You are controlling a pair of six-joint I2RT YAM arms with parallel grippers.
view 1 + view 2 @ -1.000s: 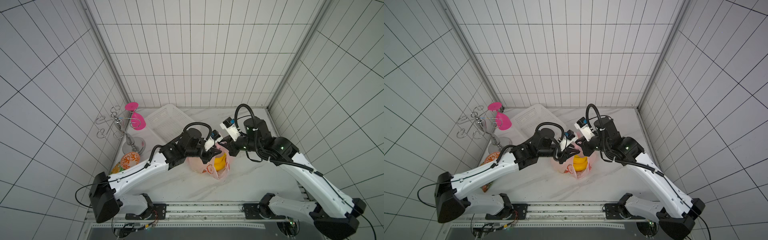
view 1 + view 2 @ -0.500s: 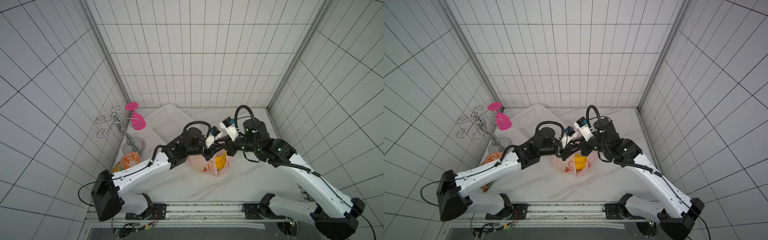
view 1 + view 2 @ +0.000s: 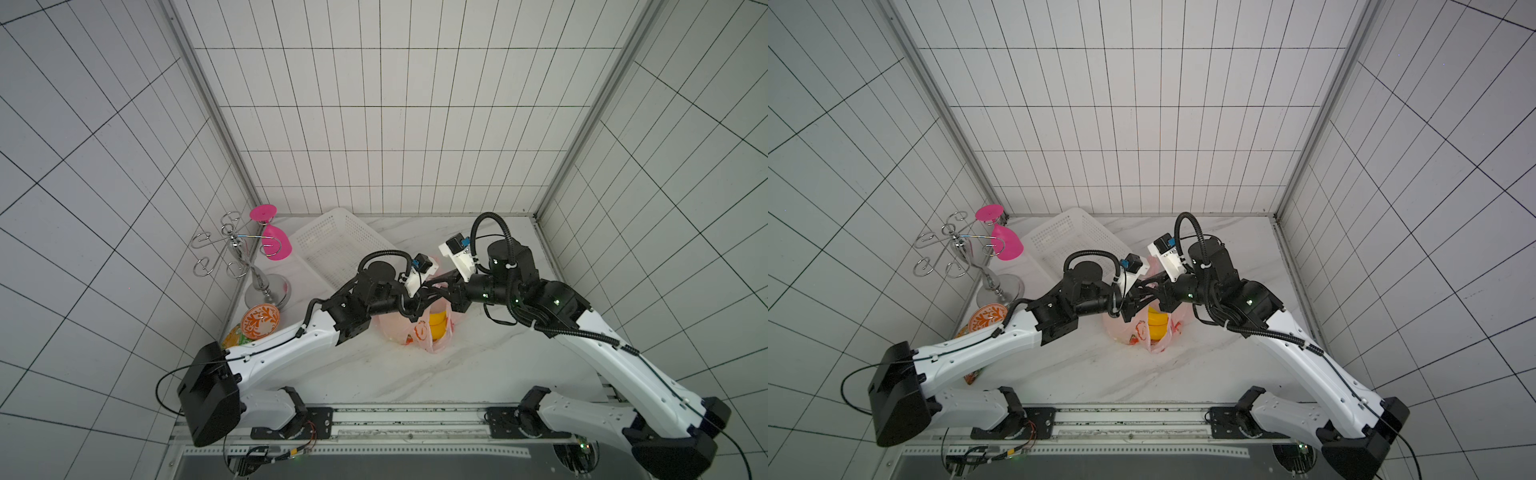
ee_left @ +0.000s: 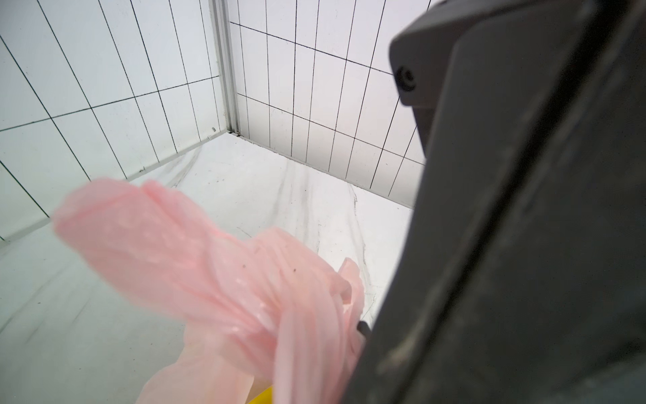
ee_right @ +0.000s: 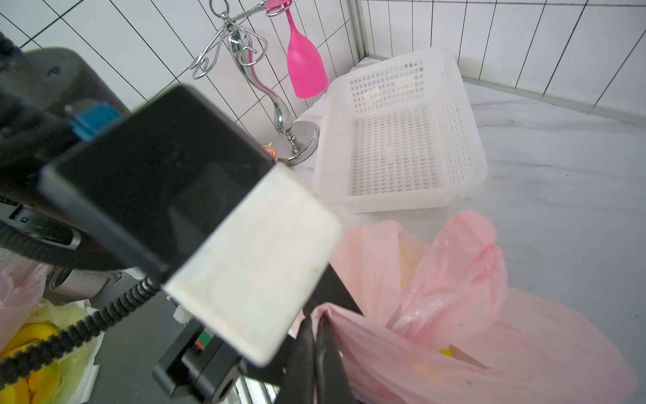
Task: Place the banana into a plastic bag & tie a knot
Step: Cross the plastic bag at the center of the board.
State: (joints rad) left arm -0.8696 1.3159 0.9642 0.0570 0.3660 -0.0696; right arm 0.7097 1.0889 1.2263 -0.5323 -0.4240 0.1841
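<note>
The plastic bag (image 3: 397,328) sits on the marble tabletop (image 3: 415,378) at the centre of the dial in both top views, with its red-orange print on the 6 o'clock side. Its body rests on the table and its long axis points upward. The mouth is gathered toward the spot where the two grippers meet above it. The banana (image 3: 437,329) is inside, yellow through the film on the bag's 3 o'clock side. Only a short stretch of it shows, so I cannot tell which way its length runs.

The right gripper (image 5: 315,323) reaches in from 5 o'clock, and its fingers are pressed together on a fold of the pink film. The left gripper (image 3: 415,309) comes in from 7 o'clock and crosses just beside the right one. Whether it is clamped on the plastic cannot be told. In the left wrist view a bunched handle (image 4: 216,266) runs lengthways, rope-like, up to a dark finger. Whether it is knotted is unclear.

A white mesh basket (image 3: 332,249) lies at 11 o'clock. At 10 o'clock is a chrome glass rack (image 3: 237,257) with a pink wine glass (image 3: 275,246) hanging bowl-down. An orange-patterned plate (image 3: 260,326) is at 9 o'clock.
</note>
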